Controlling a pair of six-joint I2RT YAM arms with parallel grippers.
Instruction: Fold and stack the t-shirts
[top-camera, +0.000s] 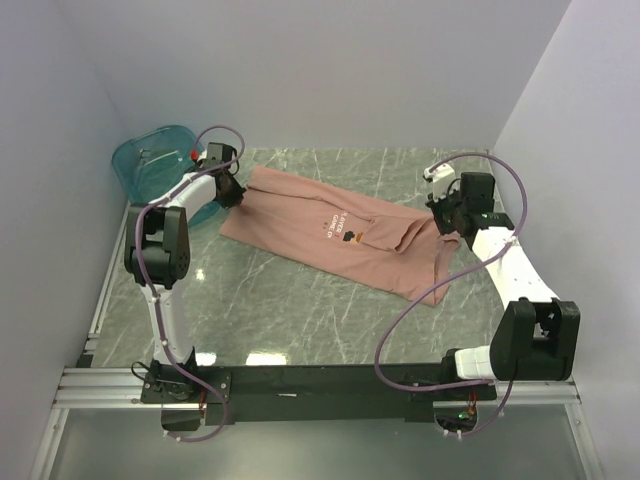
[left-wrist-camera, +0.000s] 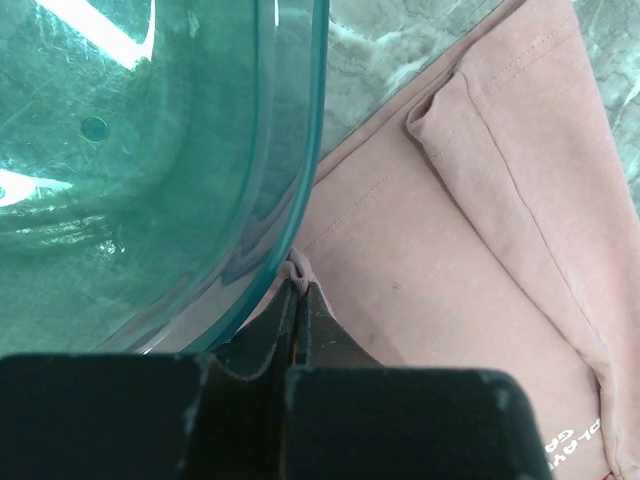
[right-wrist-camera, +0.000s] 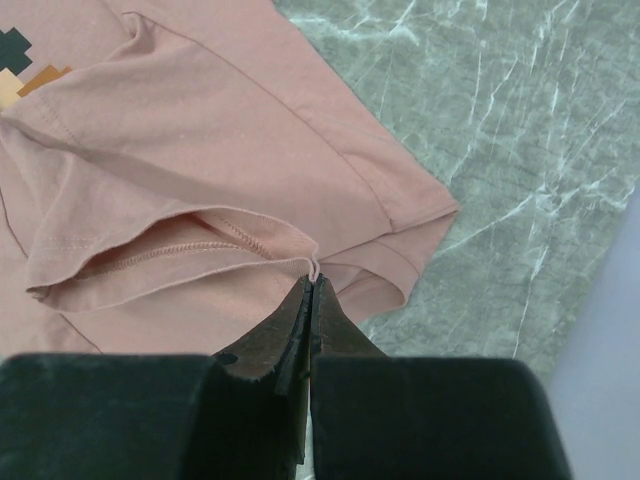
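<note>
Overhead, a see-through teal tub (top-camera: 155, 160) sits at the far left corner of the table (top-camera: 300, 310), a grey-green marbled top ringed by plain pale walls (top-camera: 300, 70). What, if anything, lies in the tub cannot be told. A pink t-shirt (top-camera: 330, 225) lies spread slantwise across the middle of the table, outside the tub, with its print (top-camera: 350, 237) facing up. The left gripper (top-camera: 232, 190) is at the middle of the shirt's left edge, just beside the tub. The right gripper (top-camera: 447, 222) is at the shirt's right end.

Seen from the left wrist, the tub's curved wall (left-wrist-camera: 290, 150) fills the left side, showing only glare and one small round mark. The left jaws are pressed together, pinching a bit of the shirt's hem beside the tub's rim.

From the right wrist, the jaws are likewise pinched on the shirt's edge, beside a sleeve opening, with bare marble to the right.
</note>
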